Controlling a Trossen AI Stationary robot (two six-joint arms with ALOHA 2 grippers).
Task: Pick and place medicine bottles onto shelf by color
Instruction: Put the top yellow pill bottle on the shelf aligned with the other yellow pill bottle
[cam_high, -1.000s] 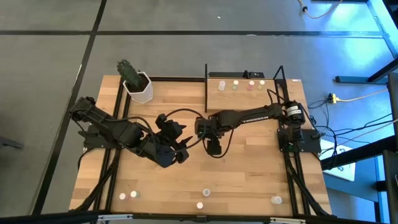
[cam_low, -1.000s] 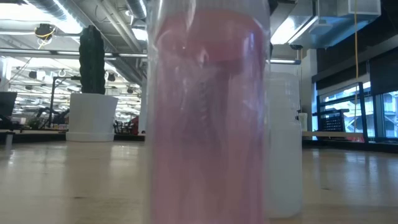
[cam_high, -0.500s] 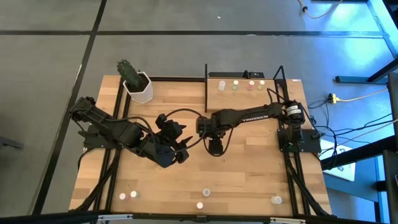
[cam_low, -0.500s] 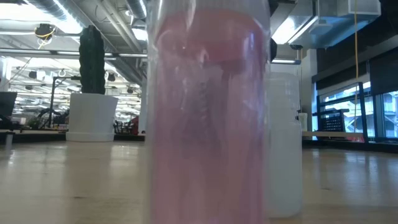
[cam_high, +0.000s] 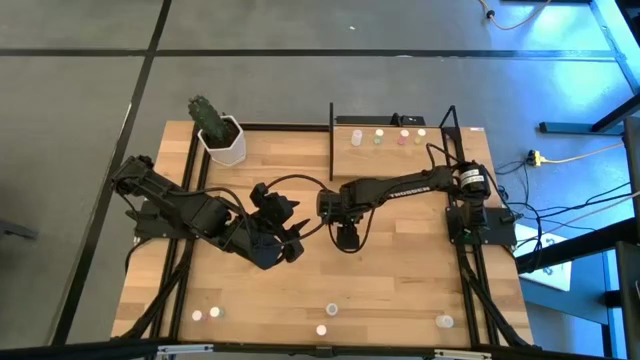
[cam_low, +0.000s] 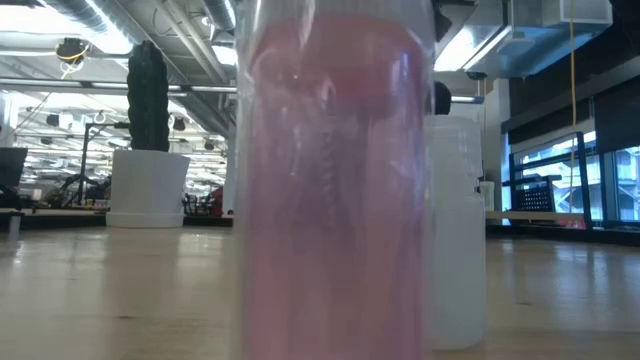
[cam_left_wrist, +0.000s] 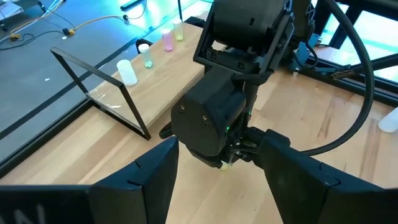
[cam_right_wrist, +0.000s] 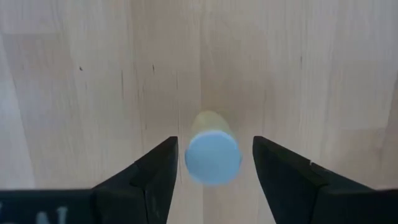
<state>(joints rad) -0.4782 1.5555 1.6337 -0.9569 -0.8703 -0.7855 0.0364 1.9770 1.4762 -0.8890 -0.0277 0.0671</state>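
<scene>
Partway through, judging by the layout: four medicine bottles lined up on the shelf (cam_high: 395, 148) at about one o'clock on the tabletop (cam_high: 400, 270) — white-capped bottle (cam_high: 356, 137), green-capped bottle (cam_high: 378, 139), pink-capped bottle (cam_high: 404, 138), yellowish-capped bottle (cam_high: 421, 134) — each colour apparently started. Left to move: a pair of loose bottles (cam_high: 206, 314) near seven o'clock, two more (cam_high: 327, 319) at six o'clock, one clear bottle (cam_high: 444, 321) near five o'clock, plus the one under the right arm at the table's centre. In the low view, one pink bottle (cam_low: 335, 190) right against the lens with a whitish one (cam_low: 458, 230) just behind it; no matching them to the overhead bottles with certainty. Right gripper (cam_right_wrist: 213, 168) pointed down at the middle of the table, fingers (cam_right_wrist: 152, 177) spread wide, straddling a small bottle (cam_right_wrist: 212, 152) with a pale bluish-white cap and a yellowish body; clear gaps on both sides of the cap, so no contact yet, nothing pinched. Probably the closing step of a pick just ahead. Left gripper (cam_left_wrist: 217, 180) waiting just toward nine o'clock from centre, fingers (cam_left_wrist: 149, 180) parted, holding nothing, aimed at the right arm's wrist. White pot with cactus (cam_high: 219, 133) at eleven o'clock, not part of the job.
</scene>
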